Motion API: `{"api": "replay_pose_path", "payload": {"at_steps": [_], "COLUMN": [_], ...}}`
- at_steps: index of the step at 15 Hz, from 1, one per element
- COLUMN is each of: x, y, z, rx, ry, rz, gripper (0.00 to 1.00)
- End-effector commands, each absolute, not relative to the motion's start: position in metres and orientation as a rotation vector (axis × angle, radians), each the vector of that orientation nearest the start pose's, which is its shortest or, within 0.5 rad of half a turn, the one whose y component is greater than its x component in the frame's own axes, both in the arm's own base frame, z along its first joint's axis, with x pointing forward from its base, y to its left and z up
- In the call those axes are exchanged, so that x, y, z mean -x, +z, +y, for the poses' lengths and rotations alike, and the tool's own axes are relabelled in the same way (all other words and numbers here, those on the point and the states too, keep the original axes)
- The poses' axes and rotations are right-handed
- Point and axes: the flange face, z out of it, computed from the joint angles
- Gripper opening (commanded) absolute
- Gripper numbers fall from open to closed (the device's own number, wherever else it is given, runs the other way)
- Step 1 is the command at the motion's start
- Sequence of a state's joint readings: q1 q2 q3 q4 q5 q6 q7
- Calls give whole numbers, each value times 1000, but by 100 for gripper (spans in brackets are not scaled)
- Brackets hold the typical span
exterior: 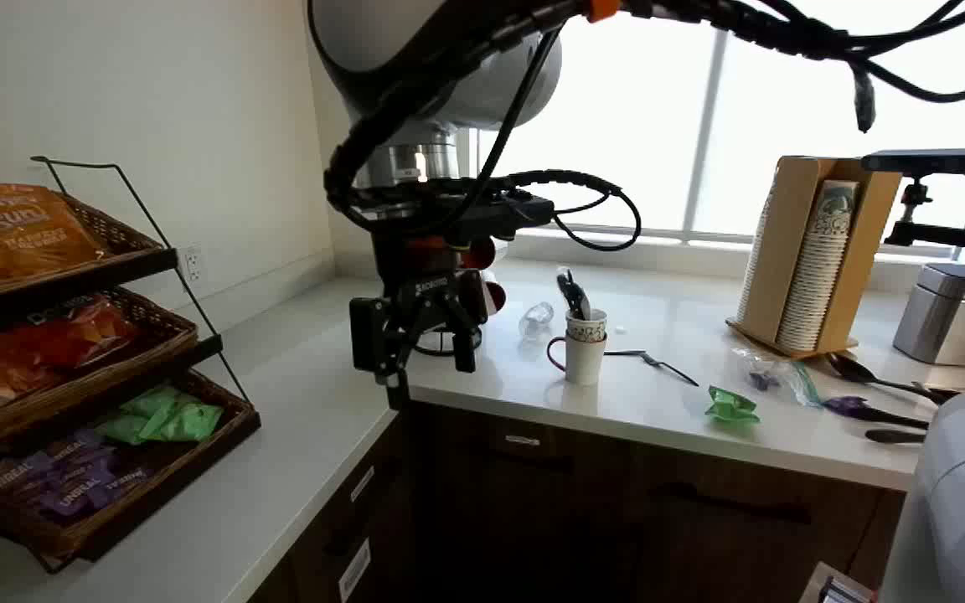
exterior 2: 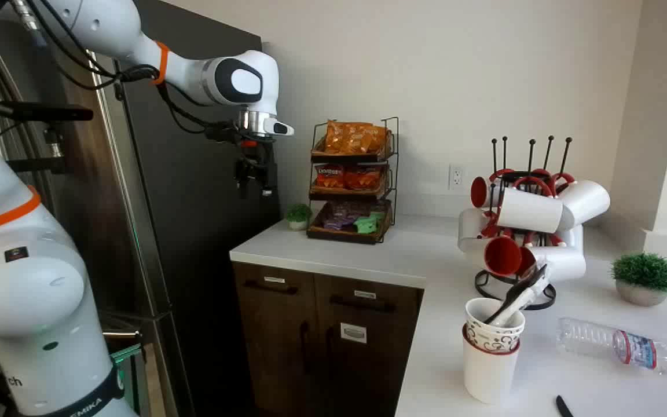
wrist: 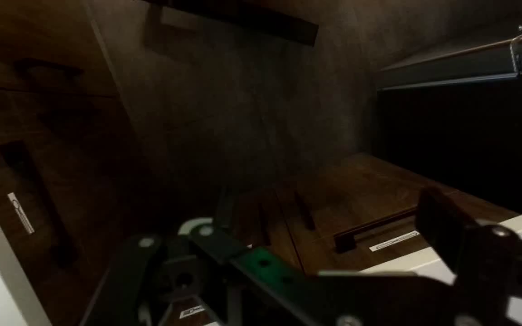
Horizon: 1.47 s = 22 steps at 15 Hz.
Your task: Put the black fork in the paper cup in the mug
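Inside the mug (exterior 2: pixel 488 373), the paper cup (exterior 2: pixel 488 337) holds cutlery (exterior 2: pixel 521 289).

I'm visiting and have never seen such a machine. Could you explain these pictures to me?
The machine is a robot arm ending in a two-fingered gripper. Two pictures are taken from outside it; the dark one is the wrist view, looking toward the floor and cabinets. On the white counter stands a white mug with a patterned paper cup inside, holding utensils. Nearby lie a plastic bottle and what looks like a black fork. The gripper hangs open and appears to hold nothing.
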<state>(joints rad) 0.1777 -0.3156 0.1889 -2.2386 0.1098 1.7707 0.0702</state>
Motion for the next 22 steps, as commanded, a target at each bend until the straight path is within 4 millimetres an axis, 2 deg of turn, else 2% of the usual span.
{"api": "replay_pose_path", "payload": {"at_steps": [1,7,10,12,17,19,22], "x": [-407,-407,-400,-389,-341,-318,-297], "y": [483,483,510,534,588,598,592], "z": [172,172,131,96,-5,-54,-125], "rx": [3093,3093,3109,3083,3110,3137,3166], "ry": [256,256,142,63,-136,-186,-258], "rz": [-393,-395,-289,-145,-41,57,184], "gripper": [100,100,100,100,100,100,100]}}
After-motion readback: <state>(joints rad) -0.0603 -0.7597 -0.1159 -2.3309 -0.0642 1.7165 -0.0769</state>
